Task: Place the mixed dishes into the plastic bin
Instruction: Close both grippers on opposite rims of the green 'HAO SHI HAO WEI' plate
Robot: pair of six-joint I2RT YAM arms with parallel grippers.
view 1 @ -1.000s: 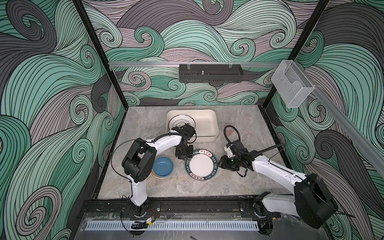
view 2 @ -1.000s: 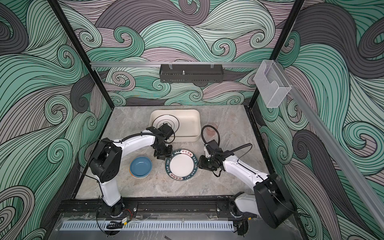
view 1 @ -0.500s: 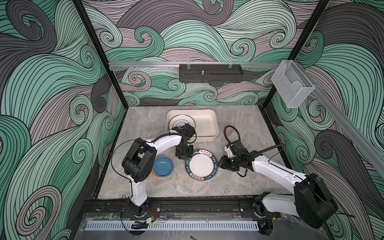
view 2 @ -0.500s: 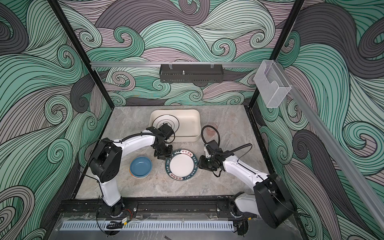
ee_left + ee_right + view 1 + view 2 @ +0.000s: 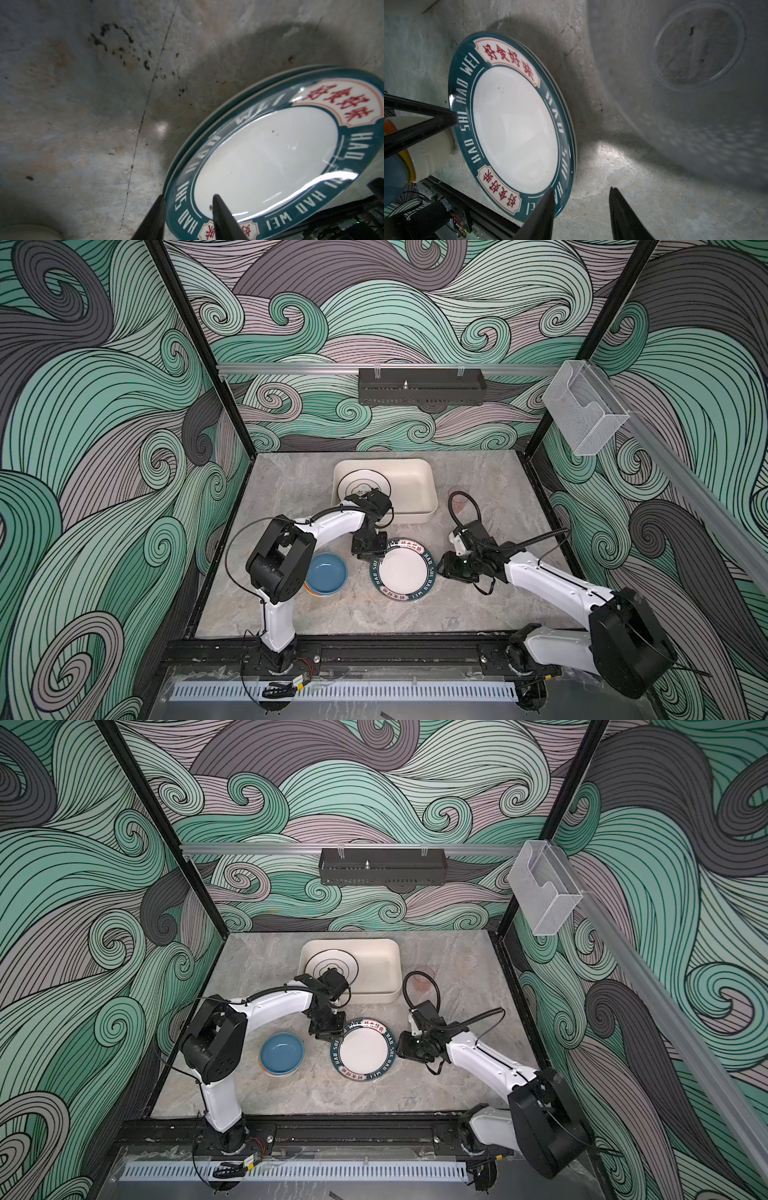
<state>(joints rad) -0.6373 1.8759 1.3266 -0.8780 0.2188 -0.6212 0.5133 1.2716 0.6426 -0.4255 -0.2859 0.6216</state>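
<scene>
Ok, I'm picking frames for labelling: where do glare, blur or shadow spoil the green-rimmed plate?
Left wrist view: glare streaks on the green-rimmed plate, dim table around it. Right wrist view: plate sharp, the translucent cup blurred. Both top views: even light.

In both top views the black-ringed white plate [image 5: 359, 489] in the cream-white plastic bin [image 5: 415, 483] is partly covered by the left arm, and of the bowls [image 5: 311, 592] stacked under the round blue bowl [image 5: 326, 574] only a thin coloured edge is seen. The translucent cup [image 5: 697, 45] is blurred in the right wrist view. Whether the green-rimmed lettered plate [image 5: 266, 153] is pinched by the left hand [image 5: 188, 198] cannot be told.
</scene>
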